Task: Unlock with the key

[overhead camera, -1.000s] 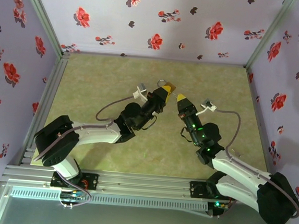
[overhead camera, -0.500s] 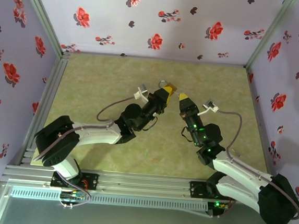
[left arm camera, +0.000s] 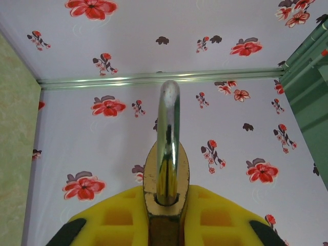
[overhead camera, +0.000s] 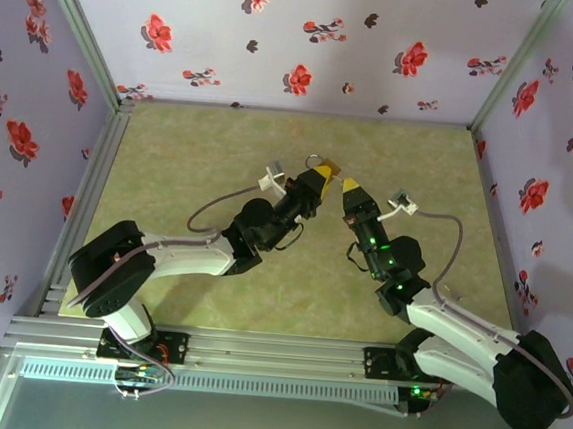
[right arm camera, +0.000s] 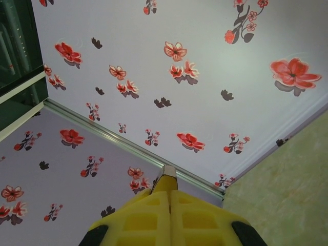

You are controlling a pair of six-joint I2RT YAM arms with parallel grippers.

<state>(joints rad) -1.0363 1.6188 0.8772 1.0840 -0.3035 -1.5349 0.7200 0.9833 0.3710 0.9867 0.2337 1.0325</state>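
Back wall (overhead camera: 284, 14), left wall (overhead camera: 8, 180) and right wall (overhead camera: 571, 179) papered lavender with red and dark flower print; mottled green-beige table top (overhead camera: 171, 154); aluminium posts (overhead camera: 82, 31) in both back corners; aluminium rail (overhead camera: 274, 352) along near edge, white vented strip (overhead camera: 252, 384) just below; soft even light, faint shadows

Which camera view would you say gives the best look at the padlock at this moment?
The left wrist view: the padlock is close up, its silver loop and brass body clamped upright in the yellow-padded left hand. The top view shows the padlock merely as a small brass speck with a loop at that hand's tip.
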